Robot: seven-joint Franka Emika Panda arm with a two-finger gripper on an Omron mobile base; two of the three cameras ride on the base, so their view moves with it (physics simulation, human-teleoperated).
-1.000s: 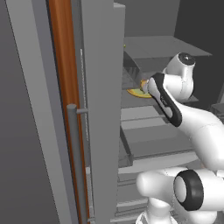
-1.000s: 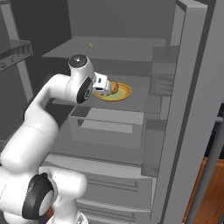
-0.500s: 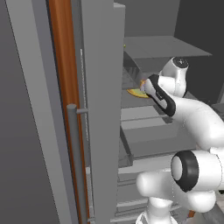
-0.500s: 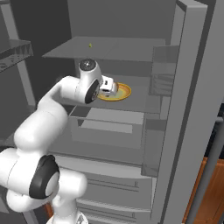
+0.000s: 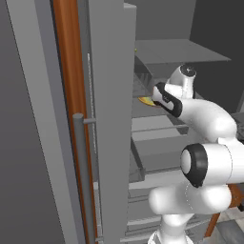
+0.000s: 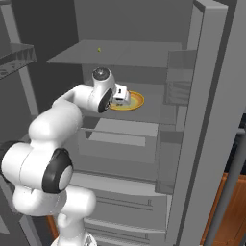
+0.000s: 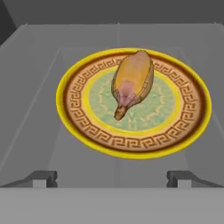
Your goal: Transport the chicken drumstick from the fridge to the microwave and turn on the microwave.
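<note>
- The chicken drumstick (image 7: pixel 132 83) lies on a round yellow plate (image 7: pixel 83 127), centre of the hand view, narrow end toward the lower left.
- The plate rests on a grey shelf (image 6: pixel 158 114) inside the open fridge (image 6: pixel 202 125).
- The gripper (image 7: pixel 112 177), fingers spread wide, sits near the plate's lower rim, holding nothing.

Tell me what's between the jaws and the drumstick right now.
In the hand view, only the near rim of the yellow plate and bare fridge shelf separate them from the drumstick.
</note>
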